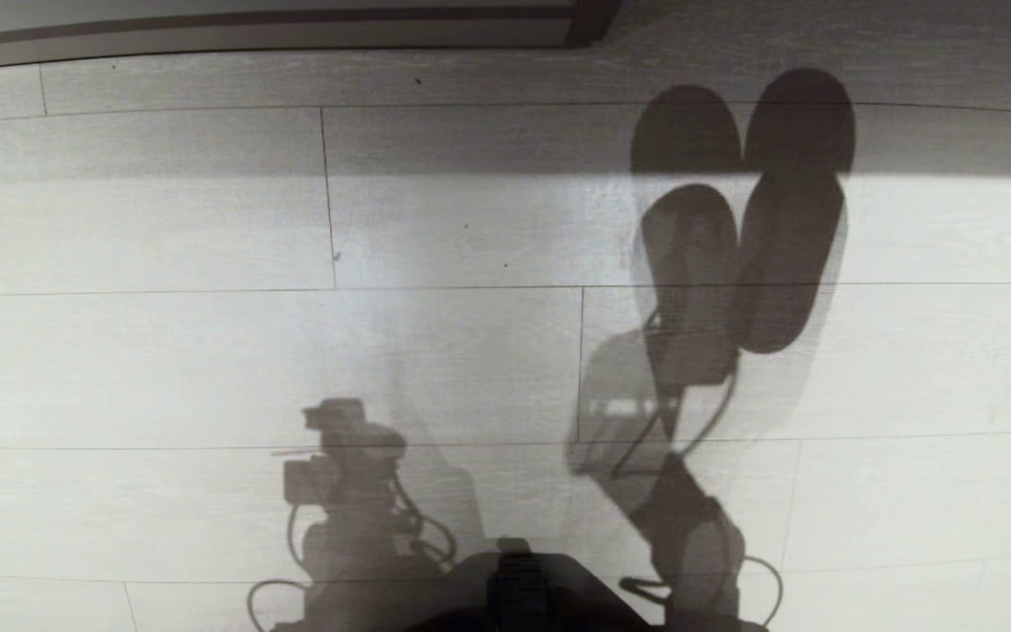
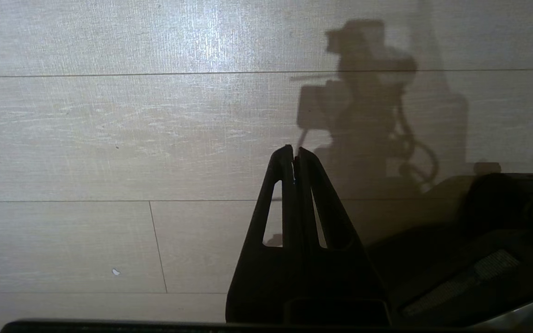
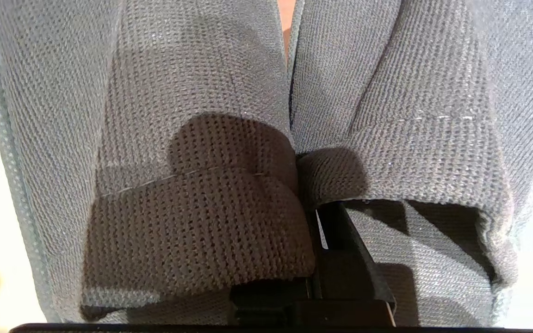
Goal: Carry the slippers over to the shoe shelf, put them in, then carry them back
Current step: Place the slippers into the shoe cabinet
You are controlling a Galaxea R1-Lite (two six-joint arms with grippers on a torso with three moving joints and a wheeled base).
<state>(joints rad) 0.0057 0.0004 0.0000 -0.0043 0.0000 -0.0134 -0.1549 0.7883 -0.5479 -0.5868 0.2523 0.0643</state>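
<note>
Pinching slippers, right gripper extended forward.

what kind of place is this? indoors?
Indoors, likely a home or office room: pale wood-look plank floor, a dark baseboard or furniture edge along the far side, and slippers held in the right gripper. Little else shows.

Pale wood-grain floor planks are lying in long rows, seams running across. A dark-trimmed baseboard is running along the far edge. A small white speck is sitting on one plank.
</note>
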